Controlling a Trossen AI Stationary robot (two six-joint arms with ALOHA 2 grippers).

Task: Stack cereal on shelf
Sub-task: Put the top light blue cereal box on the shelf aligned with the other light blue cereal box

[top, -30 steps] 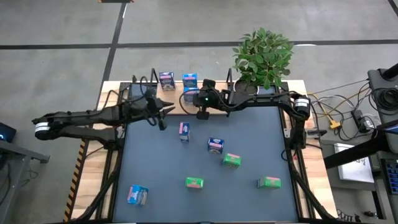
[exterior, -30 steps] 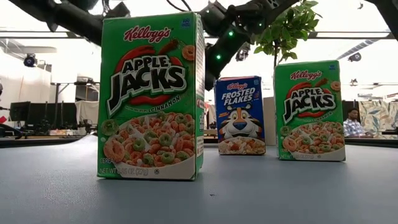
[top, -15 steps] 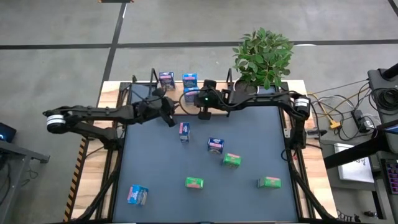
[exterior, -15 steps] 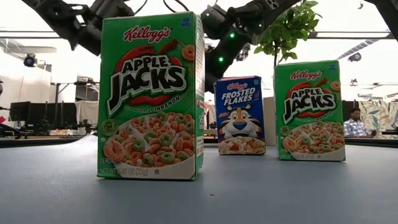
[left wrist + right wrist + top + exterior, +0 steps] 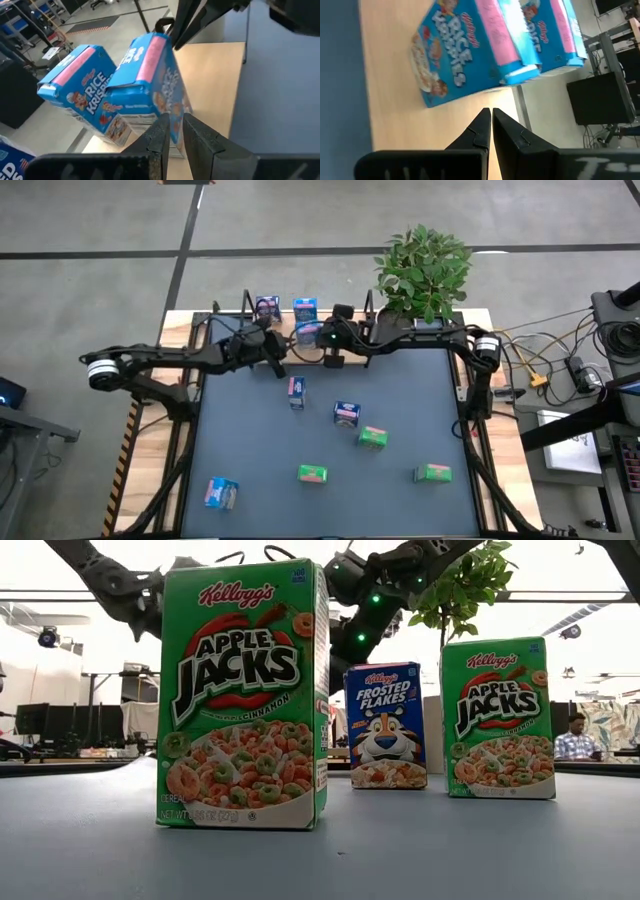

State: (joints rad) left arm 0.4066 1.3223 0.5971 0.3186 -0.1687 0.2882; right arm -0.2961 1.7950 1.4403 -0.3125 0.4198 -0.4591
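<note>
The shelf's wooden board [image 5: 215, 70] stands at the table's far edge, with a black wire end [image 5: 247, 304]. On it stand a dark purple box [image 5: 267, 307] and light blue cereal boxes [image 5: 305, 310]. My left gripper [image 5: 277, 367] is shut. In the left wrist view its fingertips [image 5: 172, 132] sit at the lower edge of the nearer light blue box [image 5: 150, 85], and a second box [image 5: 80, 95] stands beside it. My right gripper [image 5: 334, 360] is shut and empty, its tips [image 5: 487, 122] just short of a light blue box [image 5: 450, 55] on the board. My left gripper's shut fingers [image 5: 162, 137] point toward the table's right edge, at the bottom edge [image 5: 172, 142] of the nearer light blue box. The fingers cover that spot, so I cannot tell whether they touch it. The box stands on the shelf board.
Several cereal boxes stand loose on the dark mat: a pink and blue one [image 5: 296, 390], a dark blue one [image 5: 346, 413], green ones [image 5: 373, 437] [image 5: 313, 473] [image 5: 432, 473] and a light blue one [image 5: 221, 493]. A potted plant [image 5: 425, 270] stands at the far right.
My left arm has reached toward the table's right edge, bringing its gripper closer to the shelf and to my right gripper. The boxes have not moved.
</note>
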